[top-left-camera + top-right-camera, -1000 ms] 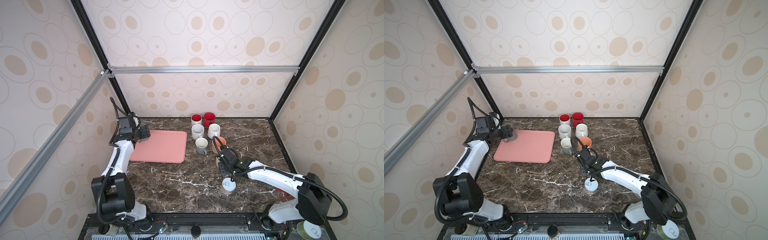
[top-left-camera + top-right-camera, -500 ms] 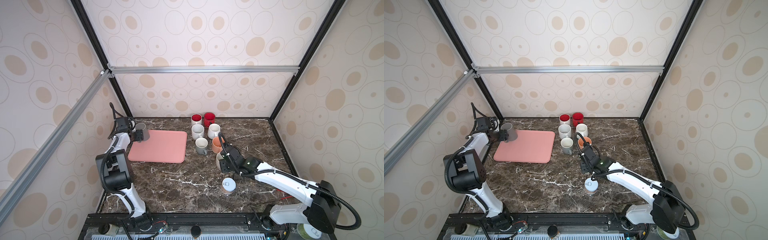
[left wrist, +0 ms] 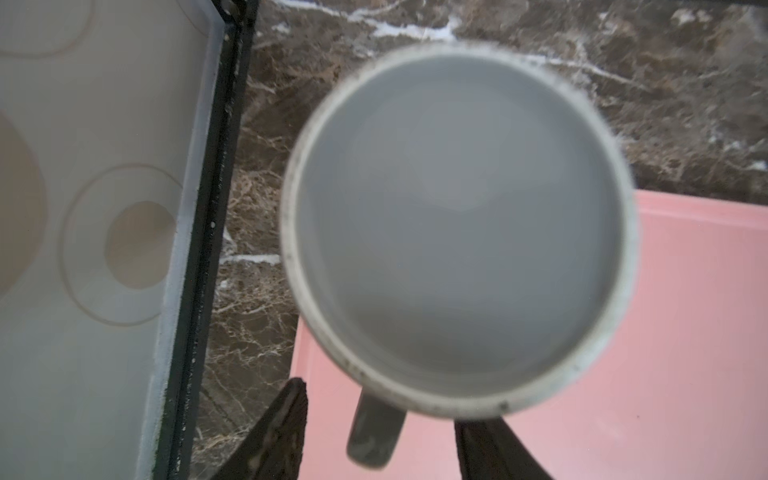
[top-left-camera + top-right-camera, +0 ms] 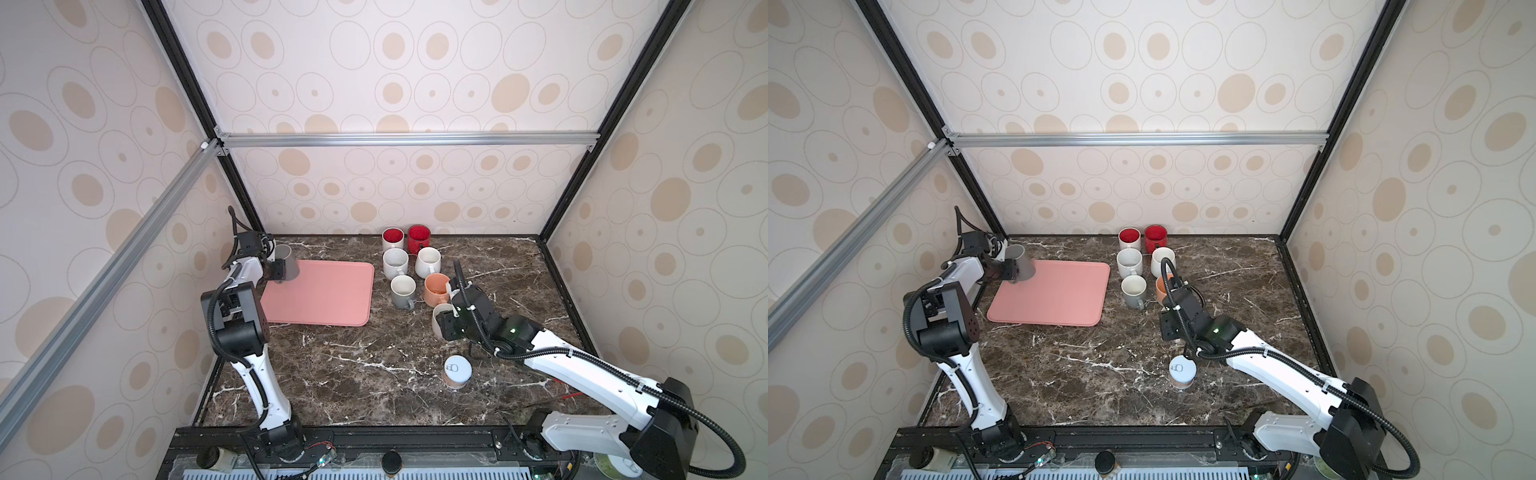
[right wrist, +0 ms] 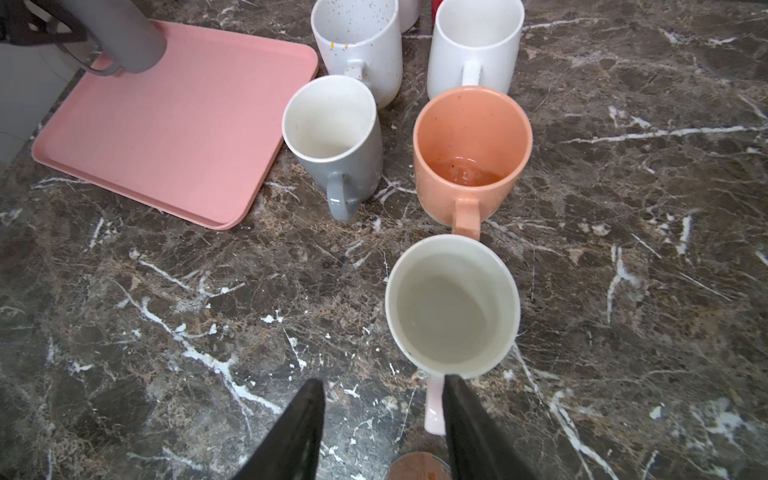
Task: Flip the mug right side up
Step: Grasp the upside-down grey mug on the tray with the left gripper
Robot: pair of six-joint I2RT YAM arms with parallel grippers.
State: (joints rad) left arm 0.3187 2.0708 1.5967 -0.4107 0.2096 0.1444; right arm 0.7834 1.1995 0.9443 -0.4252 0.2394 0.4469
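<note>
A grey mug [image 4: 289, 262] [image 4: 1023, 262] stands upright at the far left corner of the pink tray [image 4: 324, 299]. Its mouth [image 3: 457, 228] faces the left wrist camera. My left gripper [image 3: 376, 399] [image 4: 277, 272] is open, its jaws either side of the mug's handle with gaps showing. A cream mug [image 5: 453, 307] [image 4: 440, 312] stands upright on the marble. Its pink handle lies below the open jaws of my right gripper [image 5: 380, 390] [image 4: 446, 325]. Nearer the front a tan can [image 4: 457, 371] [image 4: 1182, 371] stands closed, pale pull-ring lid up.
Several upright mugs are grouped at the back middle: two red ones [image 4: 417, 237], a speckled white [image 5: 357, 45], a plain white [image 5: 476, 45], a grey [image 5: 332, 137] and an orange [image 5: 471, 141]. The black frame post [image 3: 208, 228] and wall stand close beside the left gripper.
The grey mug has stayed standing at the tray corner, and the left jaws have narrowed around its handle. The right gripper has risen over the cream mug.
</note>
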